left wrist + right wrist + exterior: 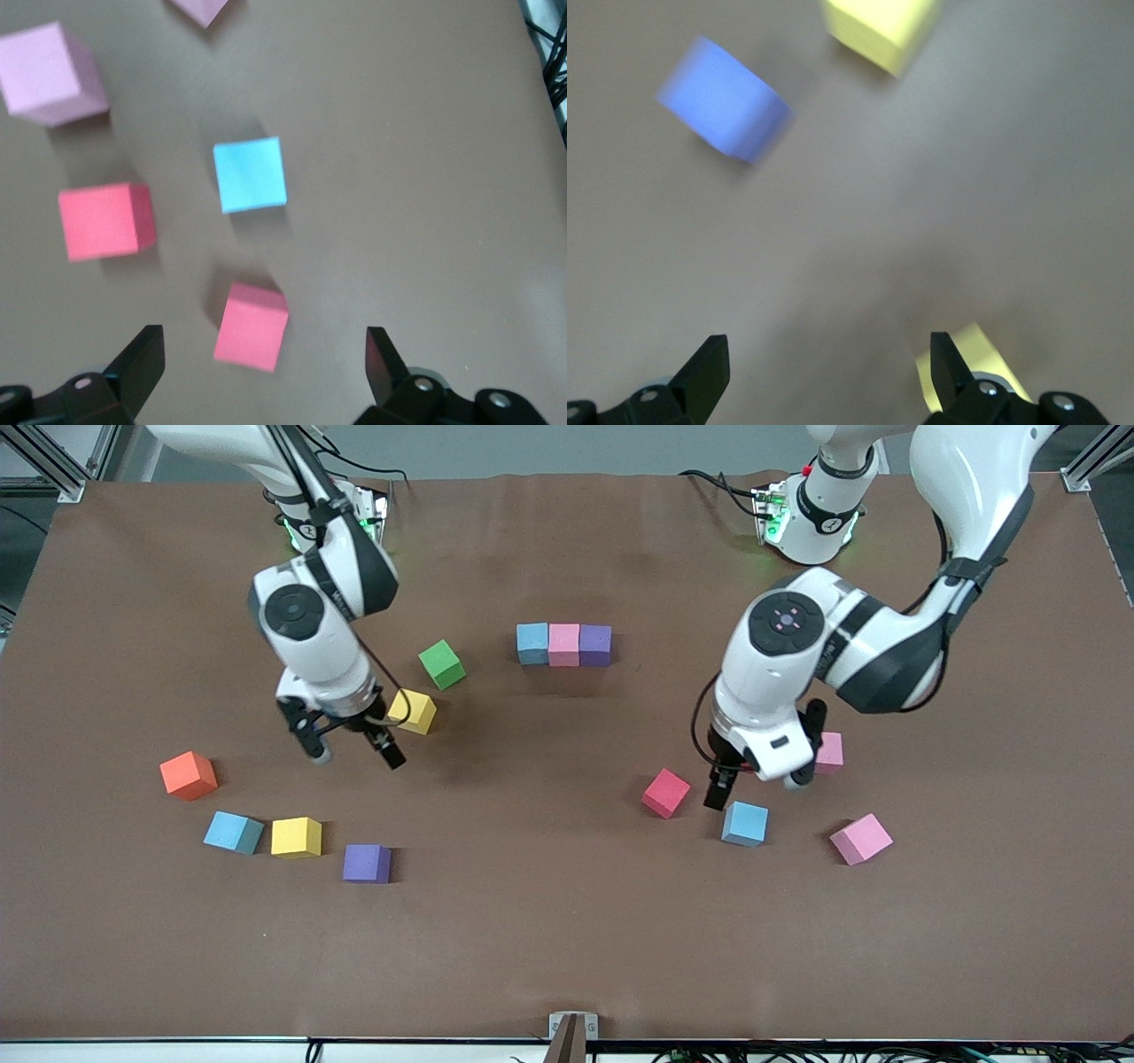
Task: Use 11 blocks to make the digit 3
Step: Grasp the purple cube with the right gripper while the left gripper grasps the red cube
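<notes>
Three cubes (564,645), blue, pink and purple, touch in a row: the only bar of the 3 so far. Toward the left arm's end from it, the left end effector (757,779) hangs open over a red cube (665,793), blue cube (744,824) and pink ones packed close; descending could knock a neighbour. Toward the right arm's end, the right end effector (354,753) is open beside a yellow cube (414,711) it may nudge.

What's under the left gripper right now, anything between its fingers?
The left gripper hangs open and empty over bare table, among loose blocks: a red block lies below its open fingers, with a light blue block close by. The wrist partly hides a pink block.
</notes>
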You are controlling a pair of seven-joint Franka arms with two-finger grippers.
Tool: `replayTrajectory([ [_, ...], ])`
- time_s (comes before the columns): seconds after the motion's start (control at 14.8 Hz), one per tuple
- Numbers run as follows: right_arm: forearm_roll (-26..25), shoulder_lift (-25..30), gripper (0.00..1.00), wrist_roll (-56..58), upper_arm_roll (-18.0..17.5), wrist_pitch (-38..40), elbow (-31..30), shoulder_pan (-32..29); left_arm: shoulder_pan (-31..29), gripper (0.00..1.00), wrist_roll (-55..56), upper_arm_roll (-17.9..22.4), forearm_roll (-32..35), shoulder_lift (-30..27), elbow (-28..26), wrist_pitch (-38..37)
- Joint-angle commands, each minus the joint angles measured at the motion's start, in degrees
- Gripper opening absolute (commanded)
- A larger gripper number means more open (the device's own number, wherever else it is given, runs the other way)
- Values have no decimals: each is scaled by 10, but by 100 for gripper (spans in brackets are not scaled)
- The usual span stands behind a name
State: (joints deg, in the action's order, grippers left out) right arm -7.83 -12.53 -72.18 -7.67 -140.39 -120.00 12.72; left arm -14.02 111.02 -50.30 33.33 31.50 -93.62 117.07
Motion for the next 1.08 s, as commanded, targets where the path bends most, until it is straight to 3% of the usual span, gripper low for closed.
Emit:
replayTrajectory([
  [0.0, -12, -83, 100, 120, -10, 6, 114, -21, 2, 100, -95, 17, 5, 7, 26, -17],
  [0.27, -13, -163, 100, 307, -10, -30, 186, -52, -36, 100, -291, 22, 5, 7, 28, -47],
  [0.54, -26, -183, 100, 325, -9, -51, 188, -48, -34, 100, -380, 24, 6, 20, 29, -49],
  [0.68, -35, -189, 100, 328, -10, -40, 191, -40, -29, 100, -401, 23, 7, 43, 30, -49],
  [0.88, -102, -191, 100, 395, -9, -42, 195, -58, 4, 100, -395, 22, 3, 79, 49, -48],
  [1.02, -100, -209, 100, 447, -10, -39, 215, -63, 18, 100, -362, 23, -29, 94, 50, -45],
])
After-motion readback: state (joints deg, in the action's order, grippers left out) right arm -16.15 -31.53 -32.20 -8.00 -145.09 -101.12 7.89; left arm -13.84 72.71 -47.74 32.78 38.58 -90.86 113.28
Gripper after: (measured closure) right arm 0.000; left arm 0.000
